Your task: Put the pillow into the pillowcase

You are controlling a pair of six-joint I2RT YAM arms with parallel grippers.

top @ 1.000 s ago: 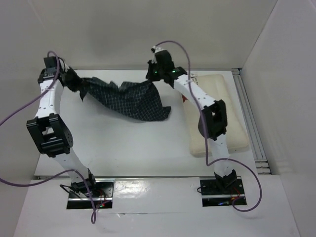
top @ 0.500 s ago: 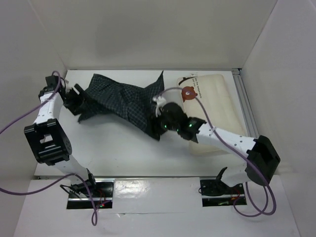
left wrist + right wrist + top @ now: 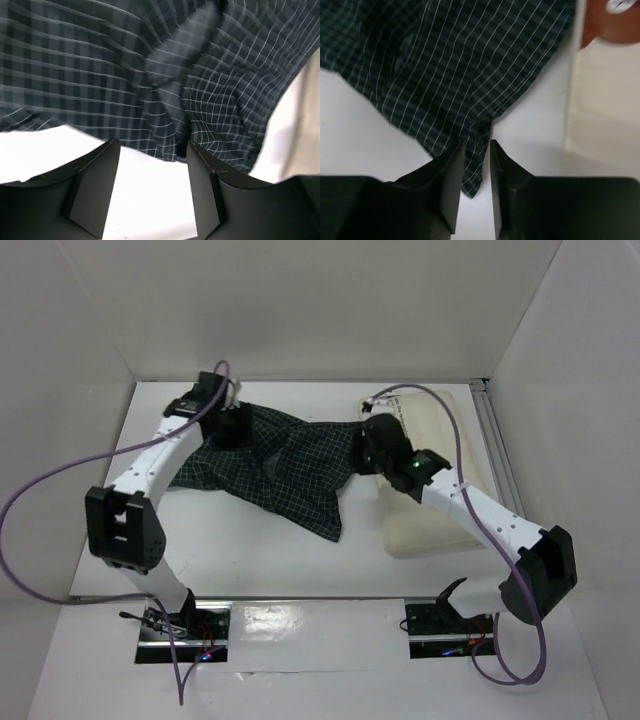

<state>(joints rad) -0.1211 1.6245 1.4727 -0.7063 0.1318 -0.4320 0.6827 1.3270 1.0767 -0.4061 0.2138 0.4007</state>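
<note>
Pillowcase (image 3: 290,455) lies beyond released left tool (image 3: 154,150), one corner beyond the slightly parted right tool (image 3: 476,147).

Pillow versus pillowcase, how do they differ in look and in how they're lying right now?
The pillowcase is dark navy with a thin white grid; the pillow is cream. The pillowcase lies crumpled in an irregular shape in the middle, while the pillow lies flat as a neat rectangle on the right. The pillowcase looks limp and thin, the pillow plump. Both rest on the white table, side by side.
</note>
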